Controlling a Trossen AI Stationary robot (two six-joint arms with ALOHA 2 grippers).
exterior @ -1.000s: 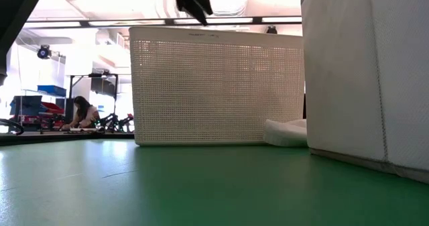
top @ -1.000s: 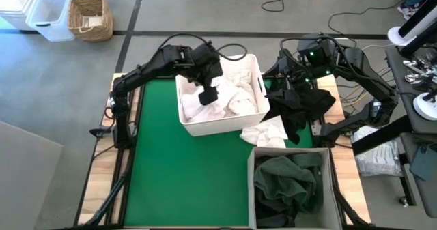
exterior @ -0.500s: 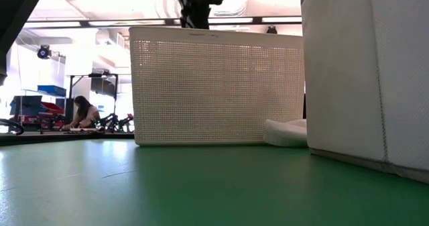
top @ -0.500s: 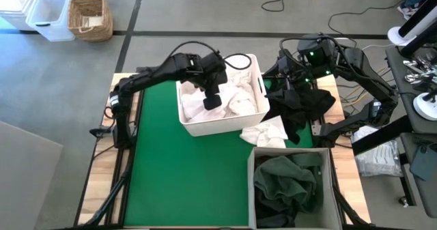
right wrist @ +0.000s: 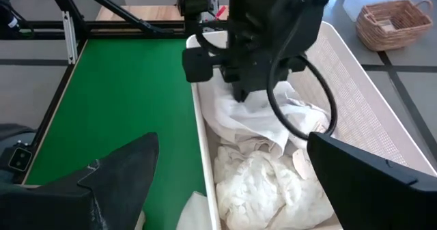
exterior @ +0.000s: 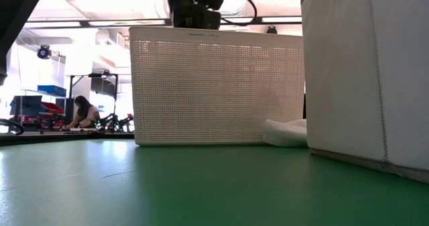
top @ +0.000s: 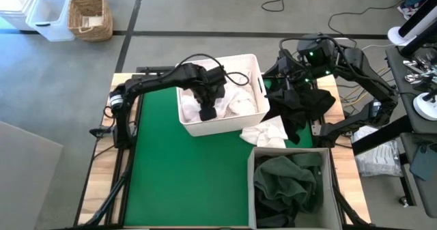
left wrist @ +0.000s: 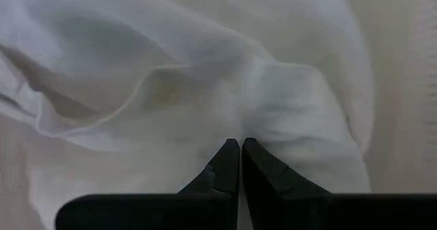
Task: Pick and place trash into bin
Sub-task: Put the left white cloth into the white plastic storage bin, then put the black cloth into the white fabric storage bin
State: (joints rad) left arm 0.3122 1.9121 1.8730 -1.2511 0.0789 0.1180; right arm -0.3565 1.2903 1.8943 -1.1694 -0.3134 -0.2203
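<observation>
Left arm extended from the table's left edge toward the far side, wrist bent downward; left gripper lowered, fingers pressed together. Right arm folded at the far right corner; right gripper spread wide.

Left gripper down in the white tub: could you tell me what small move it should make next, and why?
Probably a short lift straight up. The left gripper is shut, its fingertips pinching a fold of white sheet inside the white tub, so raising it would show whether the sheet comes free.
</observation>
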